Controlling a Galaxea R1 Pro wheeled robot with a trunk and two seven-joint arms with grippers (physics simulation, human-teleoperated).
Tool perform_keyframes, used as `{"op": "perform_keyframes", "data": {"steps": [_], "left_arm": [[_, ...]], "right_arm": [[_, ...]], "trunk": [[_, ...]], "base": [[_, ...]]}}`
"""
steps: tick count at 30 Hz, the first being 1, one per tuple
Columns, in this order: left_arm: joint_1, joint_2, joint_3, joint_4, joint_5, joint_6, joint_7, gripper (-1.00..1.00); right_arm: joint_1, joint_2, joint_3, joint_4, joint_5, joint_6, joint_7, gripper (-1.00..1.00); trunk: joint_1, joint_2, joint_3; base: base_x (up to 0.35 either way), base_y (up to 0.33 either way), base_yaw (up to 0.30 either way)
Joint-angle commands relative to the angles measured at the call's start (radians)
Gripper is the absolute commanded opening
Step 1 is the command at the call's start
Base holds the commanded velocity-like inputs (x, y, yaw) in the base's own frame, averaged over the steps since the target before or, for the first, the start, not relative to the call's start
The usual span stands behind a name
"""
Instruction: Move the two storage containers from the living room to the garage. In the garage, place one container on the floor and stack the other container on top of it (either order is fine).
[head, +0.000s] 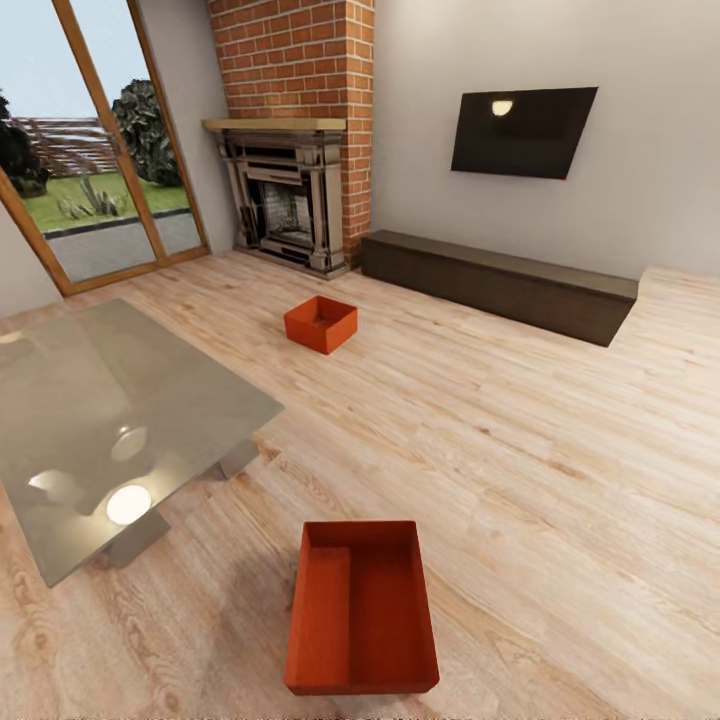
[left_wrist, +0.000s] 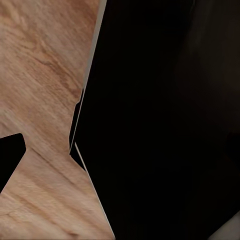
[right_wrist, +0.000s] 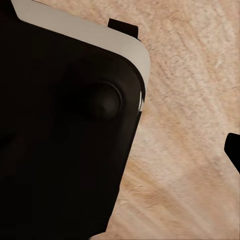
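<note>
Orange-red near container (head: 361, 607) and far container (head: 320, 323) sit well apart, apparently empty.

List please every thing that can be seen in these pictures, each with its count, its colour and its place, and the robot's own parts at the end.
orange-red rectangular lidless storage bins: 2, orange-red; near one on the wood floor close to the camera, far one on the floor before the fireplace
glass-topped table: 1, grey-green, at the left
red-brick fireplace: 1, red brick with a grey surround, far wall
wall-mounted flat screen: 1, black, on the white wall
long low cabinet: 1, dark brown, under the screen
wood-framed glass doors: brown frame, far left
light wood-plank floor: light tan
robot parts: dark body panels, black, close to both wrist cameras; whether the fingers are open cannot be told
</note>
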Motion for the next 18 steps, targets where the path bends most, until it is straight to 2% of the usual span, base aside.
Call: {"op": "perform_keyframes", "data": {"steps": [1, 18], "left_arm": [[0.000, 0.000, 0.000, -0.001, 0.011, 0.002, 0.000, 1.00], [0.000, 0.000, 0.000, -0.001, 0.011, 0.002, 0.000, 1.00]], "right_arm": [[-0.001, 0.001, 0.009, 0.003, -0.007, -0.006, -0.001, 1.00], [-0.001, 0.000, 0.010, 0.003, -0.005, -0.006, -0.001, 1.00]], "trunk": [[0.000, 0.000, -0.002], [0.000, 0.000, -0.030]], "base": [[0.000, 0.000, 0.000], [0.000, 0.000, 0.000]]}}
